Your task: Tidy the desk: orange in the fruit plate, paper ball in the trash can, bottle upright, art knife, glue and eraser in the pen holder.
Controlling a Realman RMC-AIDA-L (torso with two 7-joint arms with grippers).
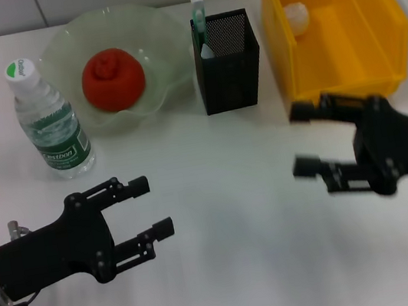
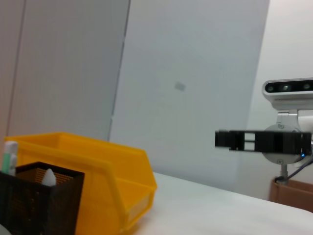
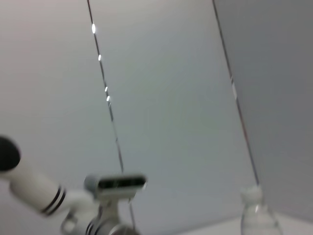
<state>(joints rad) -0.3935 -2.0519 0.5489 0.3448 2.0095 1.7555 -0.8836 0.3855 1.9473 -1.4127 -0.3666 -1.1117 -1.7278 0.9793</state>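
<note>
The orange (image 1: 112, 78) lies in the pale green fruit plate (image 1: 62, 43) at the back left. The bottle (image 1: 52, 123) stands upright beside the plate and also shows in the right wrist view (image 3: 259, 215). The black mesh pen holder (image 1: 227, 60) (image 2: 39, 200) holds a green-and-white stick (image 1: 198, 10) and a white pointed tip (image 1: 206, 50); I cannot tell which is the art knife or the glue. The eraser is hidden. The paper ball (image 1: 297, 18) rests in the yellow trash can (image 1: 334, 20) (image 2: 98, 166). My left gripper (image 1: 152, 205) hovers open and empty at the front left. My right gripper (image 1: 300, 140) (image 2: 218, 139) is open and empty in front of the trash can.
The white desk (image 1: 219, 197) stretches between the two grippers and back to the pen holder. The left arm's wrist camera (image 3: 115, 183) appears in the right wrist view. A brown box (image 2: 293, 193) stands beyond the desk in the left wrist view.
</note>
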